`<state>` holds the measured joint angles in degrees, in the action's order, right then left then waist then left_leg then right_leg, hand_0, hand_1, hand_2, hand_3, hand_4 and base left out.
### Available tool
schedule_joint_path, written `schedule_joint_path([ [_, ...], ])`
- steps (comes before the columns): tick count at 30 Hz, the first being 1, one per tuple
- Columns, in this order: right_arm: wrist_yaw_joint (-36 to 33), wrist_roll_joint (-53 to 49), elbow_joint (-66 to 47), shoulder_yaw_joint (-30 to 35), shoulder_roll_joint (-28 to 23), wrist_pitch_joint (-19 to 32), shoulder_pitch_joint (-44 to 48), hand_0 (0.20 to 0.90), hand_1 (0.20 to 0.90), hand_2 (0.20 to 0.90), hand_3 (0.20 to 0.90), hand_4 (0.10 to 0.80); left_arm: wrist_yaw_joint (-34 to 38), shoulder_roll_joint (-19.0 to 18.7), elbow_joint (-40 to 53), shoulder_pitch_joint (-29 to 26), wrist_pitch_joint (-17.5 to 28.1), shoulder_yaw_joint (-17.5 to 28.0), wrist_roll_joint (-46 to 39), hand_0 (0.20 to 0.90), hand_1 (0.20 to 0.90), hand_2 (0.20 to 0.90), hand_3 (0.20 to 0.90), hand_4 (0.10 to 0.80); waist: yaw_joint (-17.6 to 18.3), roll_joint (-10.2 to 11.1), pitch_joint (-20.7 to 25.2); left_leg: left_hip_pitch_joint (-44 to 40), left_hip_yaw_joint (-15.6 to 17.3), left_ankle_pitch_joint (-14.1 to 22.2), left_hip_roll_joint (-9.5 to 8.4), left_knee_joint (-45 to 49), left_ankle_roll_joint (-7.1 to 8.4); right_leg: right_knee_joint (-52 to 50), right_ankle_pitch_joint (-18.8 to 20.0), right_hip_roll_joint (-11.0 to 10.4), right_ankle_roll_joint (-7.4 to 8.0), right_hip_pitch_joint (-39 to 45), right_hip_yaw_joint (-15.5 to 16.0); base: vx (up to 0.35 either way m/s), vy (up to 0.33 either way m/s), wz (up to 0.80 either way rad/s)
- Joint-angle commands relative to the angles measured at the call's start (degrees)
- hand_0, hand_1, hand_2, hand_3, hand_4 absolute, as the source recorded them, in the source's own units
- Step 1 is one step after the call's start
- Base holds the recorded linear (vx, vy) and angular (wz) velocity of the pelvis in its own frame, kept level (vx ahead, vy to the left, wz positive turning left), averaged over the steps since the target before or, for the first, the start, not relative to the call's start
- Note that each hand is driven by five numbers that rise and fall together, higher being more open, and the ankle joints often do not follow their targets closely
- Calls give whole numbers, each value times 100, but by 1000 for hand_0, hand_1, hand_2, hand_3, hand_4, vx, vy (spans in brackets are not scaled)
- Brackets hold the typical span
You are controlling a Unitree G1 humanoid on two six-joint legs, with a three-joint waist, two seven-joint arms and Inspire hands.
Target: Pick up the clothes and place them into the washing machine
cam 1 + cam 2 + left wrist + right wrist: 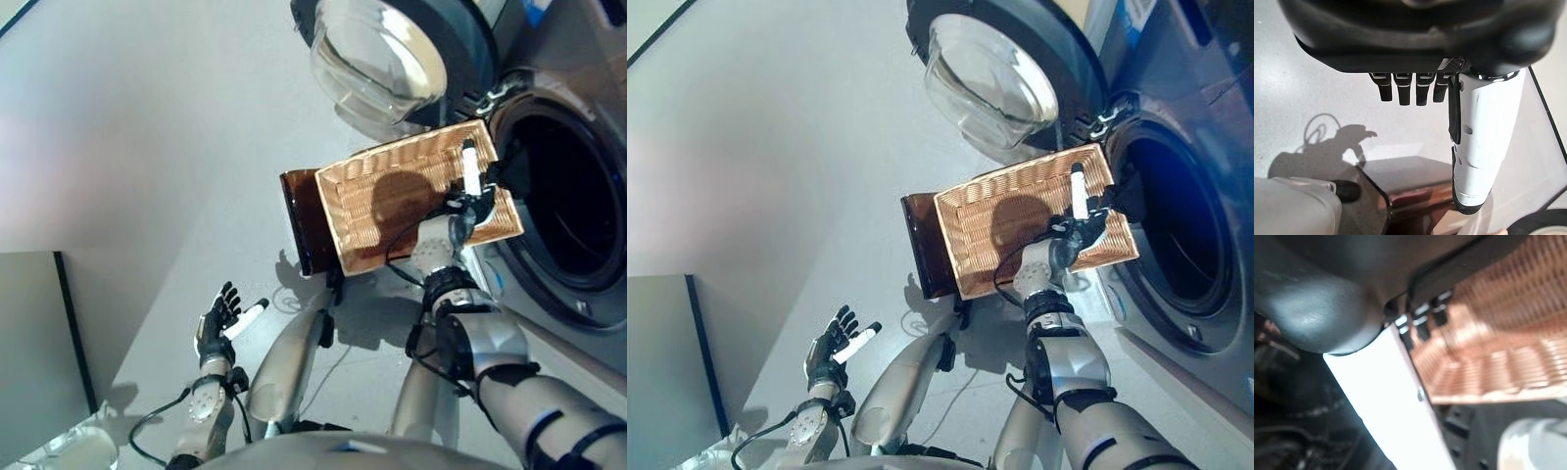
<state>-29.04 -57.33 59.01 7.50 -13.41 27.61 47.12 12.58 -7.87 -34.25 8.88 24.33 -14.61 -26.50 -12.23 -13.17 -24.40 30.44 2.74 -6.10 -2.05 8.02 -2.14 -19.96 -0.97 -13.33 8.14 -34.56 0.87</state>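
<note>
My washing machine (578,127) stands with its round glass door (377,54) swung wide open, the drum dark inside. I cannot see any clothes.

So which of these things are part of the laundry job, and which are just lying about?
Part of the job:
washing machine, its door open
wicker basket, no clothes visible inside
right hand at the basket's rim
left hand, open and empty

Just lying about:
dark brown stand under the basket

The right hand (1327,308) fills the view from nine to twelve o'clock, its white-covered thumb (1396,406) running toward six, its dark fingertips (1420,325) against the woven basket (1508,342) at three o'clock.
</note>
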Motion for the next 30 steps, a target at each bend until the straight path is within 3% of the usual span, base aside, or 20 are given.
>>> schedule_joint_path([
  [1,-11,44,-56,19,-427,359,476,900,900,900,900,800,192,-586,460,-24,440,11,-15,900,900,900,900,800,-149,-156,135,416,-65,520,-175,659,326,256,-53,-27,-340,254,-20,0,0,0],
  [11,-4,-184,83,164,-723,472,799,900,900,900,900,800,205,-642,533,-25,449,6,-4,900,900,900,900,800,-199,-260,167,487,-123,499,-218,612,338,76,-172,-44,-372,111,-16,14,1,6],
  [22,-270,151,-433,229,-1318,512,828,900,900,900,900,800,164,-612,479,79,486,-28,-160,900,900,900,900,800,-5,-395,190,343,36,483,-161,509,336,166,-109,65,-348,90,-267,2,9,-6],
  [30,-1166,1141,-1196,495,-1575,598,444,900,900,900,900,800,262,-522,174,57,480,-63,-148,900,900,900,900,800,330,-345,335,122,286,488,-121,381,293,493,138,148,-291,196,-554,7,53,-23],
])
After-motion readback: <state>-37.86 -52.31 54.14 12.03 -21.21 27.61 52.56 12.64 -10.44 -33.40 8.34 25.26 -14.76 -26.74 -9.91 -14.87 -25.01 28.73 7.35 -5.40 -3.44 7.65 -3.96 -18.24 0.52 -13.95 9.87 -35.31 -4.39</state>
